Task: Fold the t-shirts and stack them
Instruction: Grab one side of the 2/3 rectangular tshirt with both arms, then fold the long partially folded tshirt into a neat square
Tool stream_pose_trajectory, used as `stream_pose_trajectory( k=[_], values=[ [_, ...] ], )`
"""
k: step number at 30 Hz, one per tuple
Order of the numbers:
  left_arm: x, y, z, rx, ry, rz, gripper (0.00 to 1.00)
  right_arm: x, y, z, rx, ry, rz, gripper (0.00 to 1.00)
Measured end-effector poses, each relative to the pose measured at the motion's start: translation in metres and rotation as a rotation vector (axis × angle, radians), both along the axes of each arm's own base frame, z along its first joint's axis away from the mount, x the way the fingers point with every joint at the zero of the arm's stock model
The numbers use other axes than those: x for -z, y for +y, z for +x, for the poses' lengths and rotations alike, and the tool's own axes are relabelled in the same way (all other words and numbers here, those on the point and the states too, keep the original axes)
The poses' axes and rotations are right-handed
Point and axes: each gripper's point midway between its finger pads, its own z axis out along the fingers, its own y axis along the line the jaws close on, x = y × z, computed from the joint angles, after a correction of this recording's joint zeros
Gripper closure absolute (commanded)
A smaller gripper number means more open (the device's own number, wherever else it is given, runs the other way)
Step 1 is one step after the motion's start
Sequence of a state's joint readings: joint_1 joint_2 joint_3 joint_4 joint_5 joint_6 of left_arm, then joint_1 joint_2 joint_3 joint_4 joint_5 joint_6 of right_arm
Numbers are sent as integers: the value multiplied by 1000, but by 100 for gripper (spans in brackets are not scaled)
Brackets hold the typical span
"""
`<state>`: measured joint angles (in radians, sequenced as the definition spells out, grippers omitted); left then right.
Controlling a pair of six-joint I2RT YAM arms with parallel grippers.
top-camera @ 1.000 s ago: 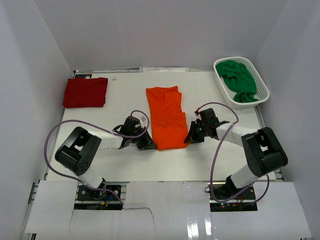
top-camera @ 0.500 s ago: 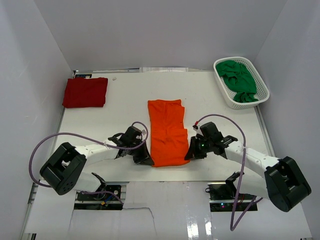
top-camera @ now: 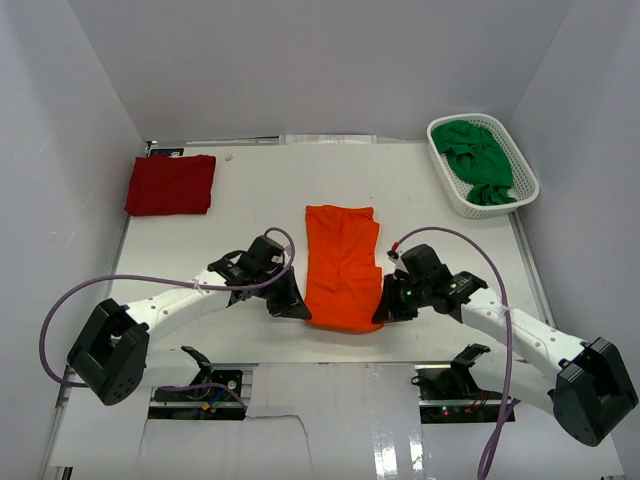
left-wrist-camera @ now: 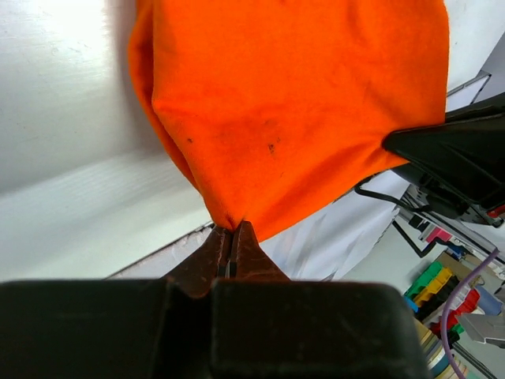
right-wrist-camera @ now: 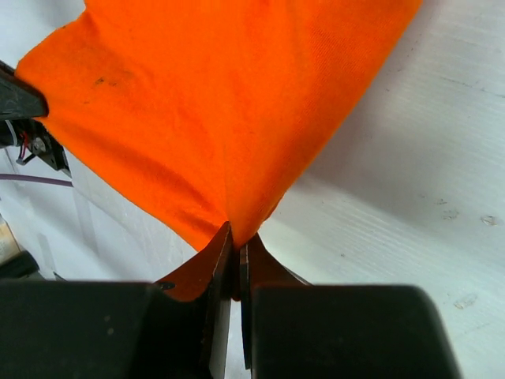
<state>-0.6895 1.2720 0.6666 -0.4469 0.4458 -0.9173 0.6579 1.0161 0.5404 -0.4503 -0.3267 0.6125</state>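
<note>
One dark red shirt (top-camera: 170, 185) lies folded, left hand (left-wrist-camera: 233, 239) and right hand (right-wrist-camera: 235, 239) pinch the orange shirt (top-camera: 342, 272) by its near corners, green shirt (top-camera: 478, 160) awaits.

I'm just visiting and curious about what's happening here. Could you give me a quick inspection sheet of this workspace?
Surface: white table, a few small marks seen.
Job's things: orange t-shirt mid-table, partly folded; dark red t-shirt folded at far left; green t-shirt crumpled in the white mesh basket.
Clutter: only that basket, at the far right corner.
Grippers: left gripper and right gripper, jaws shut on the orange t-shirt's near corners.
Cables: purple cables loop out from both arms.
Surroundings: plain white walls on three sides.
</note>
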Motion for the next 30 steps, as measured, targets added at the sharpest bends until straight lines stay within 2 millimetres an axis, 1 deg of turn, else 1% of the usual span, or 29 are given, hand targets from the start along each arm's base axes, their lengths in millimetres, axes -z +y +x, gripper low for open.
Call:
stream_pose_trajectory(
  k=[3,8,10,12,14,17,21,25,30],
  values=[
    [-16,-4,6,4,-18,-6,100,-11,0,6,4,-23,-13,92],
    [-47,-15,22,4,-79,-36,100,-39,2,25,11,-99,-34,92],
    [-55,-17,27,2,-96,-44,100,-51,4,34,12,-136,-40,92],
    [-60,-16,31,-4,-104,-41,100,-59,6,44,9,-162,-52,92],
    [-66,-17,38,-9,-117,-40,100,-62,10,53,-1,-177,-66,92],
    [-74,-18,54,-28,-141,-42,100,-59,13,66,-14,-177,-101,92],
    [-81,-10,79,-68,-165,-36,100,-56,13,84,-22,-174,-131,92],
    [-85,-1,104,-106,-185,-27,100,-64,14,108,-14,-190,-122,92],
    [-95,2,132,-128,-217,-28,100,-75,16,127,-17,-204,-89,92]
  ],
)
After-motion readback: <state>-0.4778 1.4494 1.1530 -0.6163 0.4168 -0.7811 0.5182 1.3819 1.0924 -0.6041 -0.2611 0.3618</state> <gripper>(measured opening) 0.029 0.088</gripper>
